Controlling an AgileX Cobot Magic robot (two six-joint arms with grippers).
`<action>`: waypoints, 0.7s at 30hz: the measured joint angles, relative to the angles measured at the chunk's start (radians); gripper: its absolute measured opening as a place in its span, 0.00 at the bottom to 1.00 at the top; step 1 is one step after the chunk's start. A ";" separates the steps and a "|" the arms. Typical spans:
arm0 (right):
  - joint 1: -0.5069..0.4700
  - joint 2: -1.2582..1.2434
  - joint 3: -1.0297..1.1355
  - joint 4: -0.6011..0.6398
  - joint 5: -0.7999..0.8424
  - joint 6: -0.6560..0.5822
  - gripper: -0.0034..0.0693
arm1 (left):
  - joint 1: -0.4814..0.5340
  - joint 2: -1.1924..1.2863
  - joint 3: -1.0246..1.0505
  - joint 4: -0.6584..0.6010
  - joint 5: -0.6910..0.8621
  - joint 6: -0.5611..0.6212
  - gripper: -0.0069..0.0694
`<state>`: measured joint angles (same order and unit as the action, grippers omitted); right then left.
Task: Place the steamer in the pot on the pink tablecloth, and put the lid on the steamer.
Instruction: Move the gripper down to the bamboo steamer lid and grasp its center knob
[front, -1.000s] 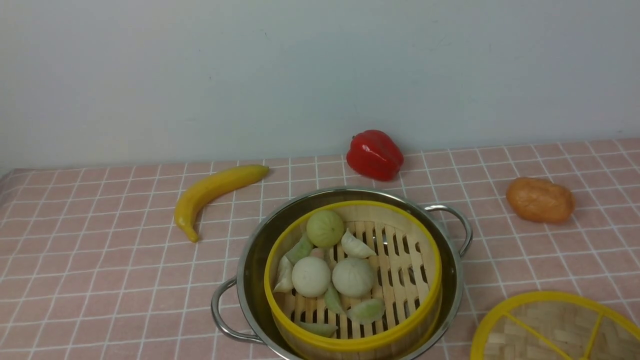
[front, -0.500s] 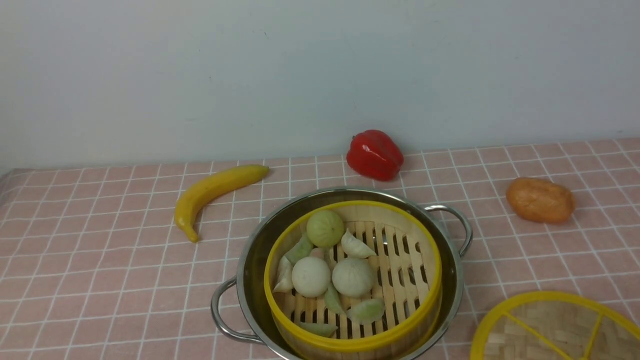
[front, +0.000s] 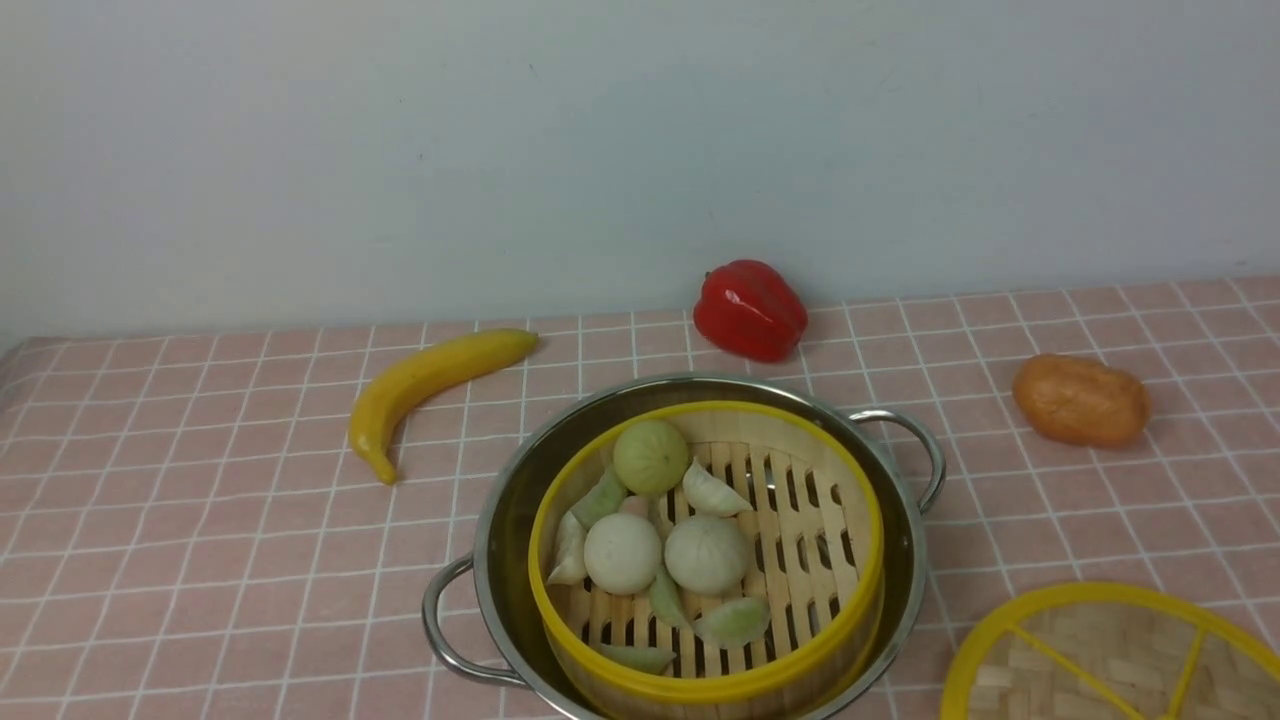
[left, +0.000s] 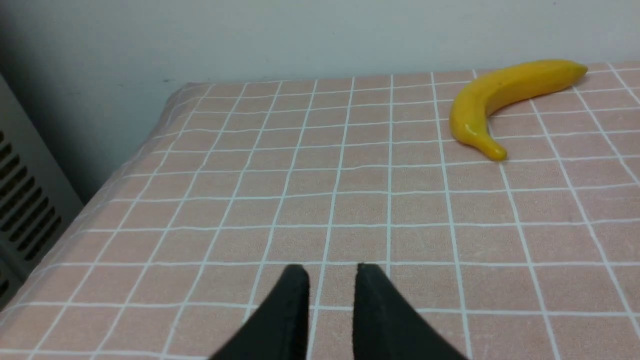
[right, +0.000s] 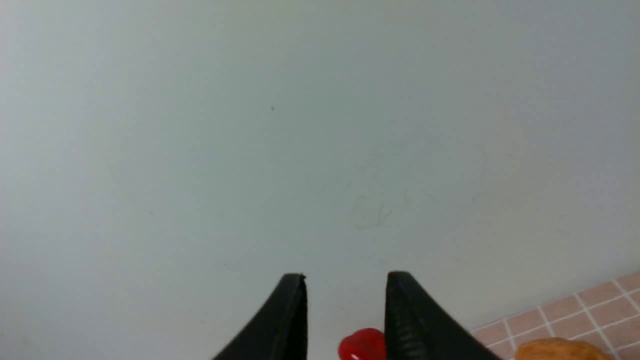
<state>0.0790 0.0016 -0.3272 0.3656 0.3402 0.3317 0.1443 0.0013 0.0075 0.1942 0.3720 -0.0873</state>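
The steamer (front: 805, 520), a yellow-rimmed bamboo basket holding pale buns and dumplings, sits inside the shiny steel pot (front: 497, 530) on the pink tablecloth (front: 200, 520). The lid (front: 1100, 660), a woven disc with a yellow rim and spokes, lies flat on the cloth to the right of the pot, partly cut off by the front view's edge. Neither arm shows in the front view. In its own wrist view, my left gripper (left: 331, 267) hovers open over bare cloth (left: 350, 200). My right gripper (right: 346, 275) is open too, facing the wall with nothing between its fingers.
A yellow banana (front: 420, 385) (left: 500, 95) lies left of the pot. A red pepper (front: 750, 308) (right: 361, 345) stands by the back wall, and an orange-brown lump (front: 1080, 400) (right: 560, 350) sits to the right. The cloth's left edge drops off beside a vented panel (left: 25, 200).
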 joint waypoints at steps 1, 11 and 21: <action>0.001 0.000 -0.017 0.023 0.031 0.001 0.38 | 0.000 0.000 0.000 0.000 0.000 0.000 0.27; 0.010 0.256 -0.341 -0.065 0.686 -0.179 0.38 | 0.000 -0.002 0.000 0.000 0.000 0.000 0.30; 0.010 0.823 -0.405 -0.068 0.818 -0.707 0.38 | 0.000 -0.002 0.000 0.000 0.000 0.000 0.30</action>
<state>0.0885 0.8248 -0.7320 0.2973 1.1580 -0.3752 0.1443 -0.0004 0.0075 0.1942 0.3720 -0.0873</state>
